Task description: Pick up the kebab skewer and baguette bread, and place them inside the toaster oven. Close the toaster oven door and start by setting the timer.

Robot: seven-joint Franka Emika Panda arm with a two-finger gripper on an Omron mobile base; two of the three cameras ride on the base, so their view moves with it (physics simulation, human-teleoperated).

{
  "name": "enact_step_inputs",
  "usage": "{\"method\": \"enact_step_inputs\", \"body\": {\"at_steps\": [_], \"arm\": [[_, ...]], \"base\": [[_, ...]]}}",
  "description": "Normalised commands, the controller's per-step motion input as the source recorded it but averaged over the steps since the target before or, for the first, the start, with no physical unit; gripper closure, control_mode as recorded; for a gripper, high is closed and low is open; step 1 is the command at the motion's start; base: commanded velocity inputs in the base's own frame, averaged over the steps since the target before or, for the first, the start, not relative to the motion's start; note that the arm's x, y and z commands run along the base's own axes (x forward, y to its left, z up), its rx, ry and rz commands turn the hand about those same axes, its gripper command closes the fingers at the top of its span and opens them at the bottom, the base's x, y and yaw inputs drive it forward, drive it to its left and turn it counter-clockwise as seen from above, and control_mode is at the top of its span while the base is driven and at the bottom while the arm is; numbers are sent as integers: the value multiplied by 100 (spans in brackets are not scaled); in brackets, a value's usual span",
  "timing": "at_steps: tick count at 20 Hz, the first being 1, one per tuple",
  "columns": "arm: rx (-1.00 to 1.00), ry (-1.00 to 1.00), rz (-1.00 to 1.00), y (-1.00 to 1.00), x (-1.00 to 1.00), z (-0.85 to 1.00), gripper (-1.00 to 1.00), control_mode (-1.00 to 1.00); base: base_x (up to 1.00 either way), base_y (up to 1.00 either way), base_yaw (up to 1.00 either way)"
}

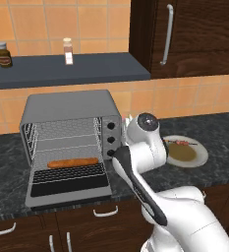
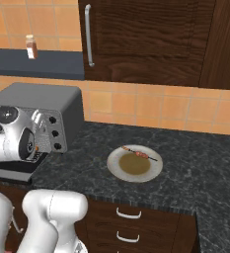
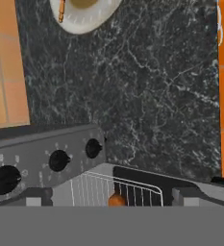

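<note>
Dark stone surface [image 2: 195,163] | kebab skewer [image 2: 139,154] on plate [image 2: 117,170]: light, thin, stiff; pinch mid-stick | jaws wide open, empty

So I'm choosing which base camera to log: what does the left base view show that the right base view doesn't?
Left base view: the oven's open inside, with the bread lying on a wire rack, and a dark jar on the shelf.
Both: drawer handles below the counter, the grey oven, its black knobs, and the plate holding the skewer.
</note>
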Motion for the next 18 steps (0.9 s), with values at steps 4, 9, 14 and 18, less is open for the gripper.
{"method": "enact_step_inputs", "body": {"at_steps": [4, 9, 14, 18], "arm": [[0, 13, -15, -100, 0, 1, -100, -100], [0, 9, -25, -100, 30, 0, -100, -100], [-1, 7, -35, -100, 37, 0, -100, -100], [-3, 12, -29, -100, 35, 0, -100, -100]], "base": [[0, 0, 0], [0, 0, 0], [0, 0, 0], [0, 0, 0]]}}
